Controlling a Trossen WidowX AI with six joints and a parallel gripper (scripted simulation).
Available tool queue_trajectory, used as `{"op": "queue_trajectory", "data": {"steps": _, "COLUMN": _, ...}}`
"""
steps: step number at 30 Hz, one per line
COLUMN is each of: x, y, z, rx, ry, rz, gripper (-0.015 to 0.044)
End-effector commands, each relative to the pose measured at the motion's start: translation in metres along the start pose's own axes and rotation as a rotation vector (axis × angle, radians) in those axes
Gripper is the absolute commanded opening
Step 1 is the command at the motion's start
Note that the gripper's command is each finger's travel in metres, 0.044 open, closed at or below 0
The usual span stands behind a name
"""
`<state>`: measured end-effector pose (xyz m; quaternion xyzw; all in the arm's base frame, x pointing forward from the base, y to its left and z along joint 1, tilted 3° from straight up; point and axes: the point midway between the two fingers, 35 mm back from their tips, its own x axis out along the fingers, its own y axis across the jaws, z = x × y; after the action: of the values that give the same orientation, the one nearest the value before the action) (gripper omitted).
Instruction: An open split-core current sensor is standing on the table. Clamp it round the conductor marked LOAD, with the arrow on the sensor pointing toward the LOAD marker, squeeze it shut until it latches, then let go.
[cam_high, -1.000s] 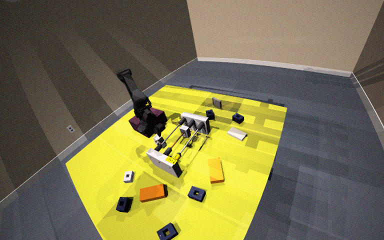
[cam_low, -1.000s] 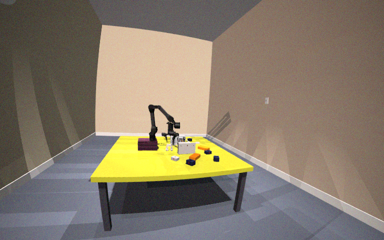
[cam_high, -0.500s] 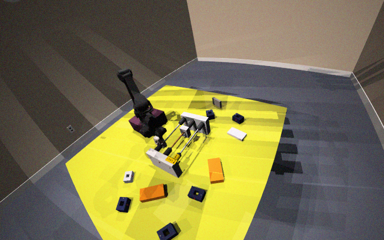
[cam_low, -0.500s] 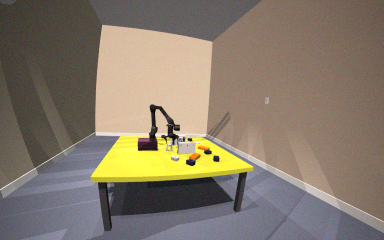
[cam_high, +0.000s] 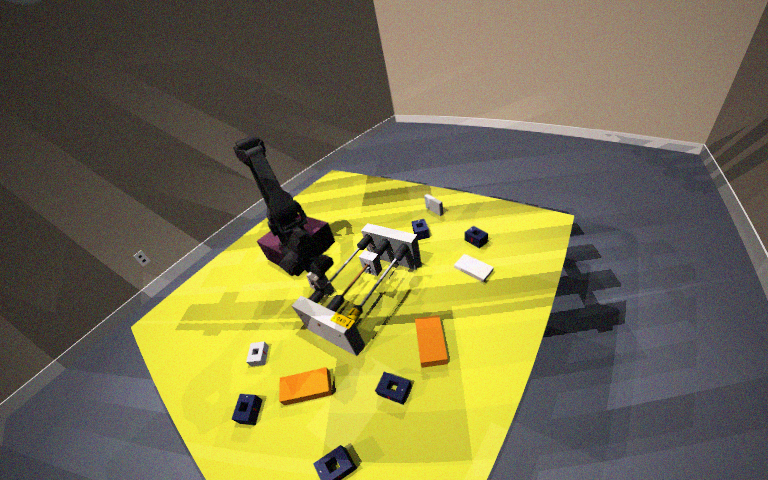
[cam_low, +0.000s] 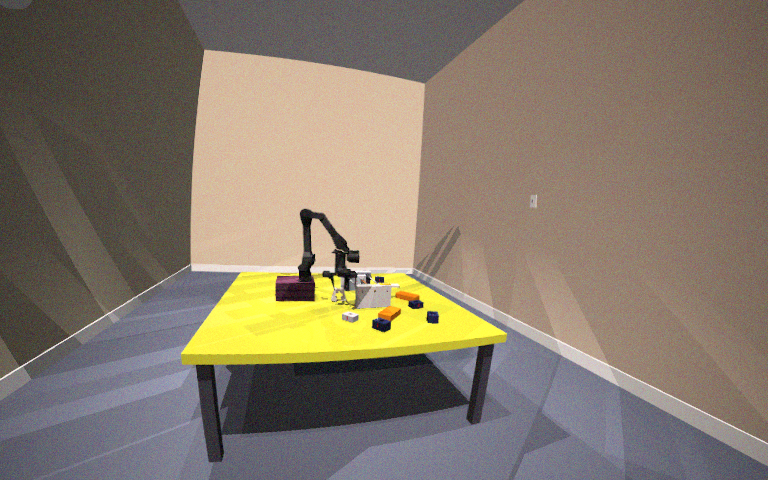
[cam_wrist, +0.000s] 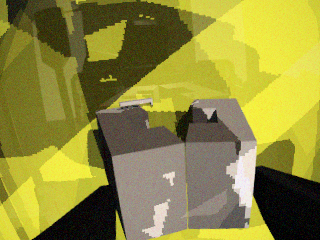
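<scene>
Reaching down at the center of the top view, the black arm (cam_high: 283, 210) (cam_low: 307, 234) brings its tool (cam_high: 321, 283) (cam_low: 339, 290) (cam_wrist: 184, 187) to the open split-core sensor (cam_high: 313, 280) (cam_low: 338, 296) (cam_wrist: 150, 187). The sensor stands on the yellow counter (cam_high: 396, 435) (cam_low: 339, 345), just left of the rods in the top view and near the front white stand (cam_high: 325, 323) (cam_low: 373, 296). In the wrist view it fills the lower middle, its two pale halves meeting along a seam at the bottom, with a gap between them higher up. The tool's dark fingers are spread apart, one on each side of it; I cannot tell whether they are grasping it or only flanking it.

The yellow LOAD marker (cam_high: 342, 320) sits at the lower end of the rightmost rod (cam_high: 378, 284) in the top view, and the sensor is apart from that rod. A white block (cam_high: 369, 262) sits on the copper-colored middle rod (cam_high: 356, 277), toward the rear white stand (cam_high: 390, 240). Lower in the top view lie two orange blocks, one left of center (cam_high: 304, 386) (cam_low: 389, 313) and one to the right (cam_high: 431, 341) (cam_low: 407, 296). The direction of the sensor's arrow cannot be made out.
</scene>
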<state>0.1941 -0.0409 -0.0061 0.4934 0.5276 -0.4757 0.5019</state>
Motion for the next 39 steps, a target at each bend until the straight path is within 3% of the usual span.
{"op": "queue_trajectory", "data": {"steps": 1, "x": 0.000, "y": 0.001, "z": 0.000, "rx": 0.000, "ry": -0.001, "rz": 0.003, "gripper": 0.0240}}
{"op": "queue_trajectory", "data": {"steps": 7, "x": 0.000, "y": 0.001, "z": 0.000, "rx": 0.000, "ry": -0.001, "rz": 0.003, "gripper": 0.0200}}
{"op": "queue_trajectory", "data": {"steps": 15, "x": -0.028, "y": 0.007, "z": 0.002, "rx": 0.001, "ry": -0.002, "rz": 0.002, "gripper": 0.0000}}
{"op": "queue_trajectory", "data": {"steps": 32, "x": -0.115, "y": 0.009, "z": 0.002, "rx": 0.004, "ry": -0.004, "rz": -0.001, "gripper": 0.0000}}
{"op": "queue_trajectory", "data": {"steps": 39, "x": -0.123, "y": 0.010, "z": 0.001, "rx": 0.003, "ry": -0.004, "rz": -0.001, "gripper": 0.0000}}
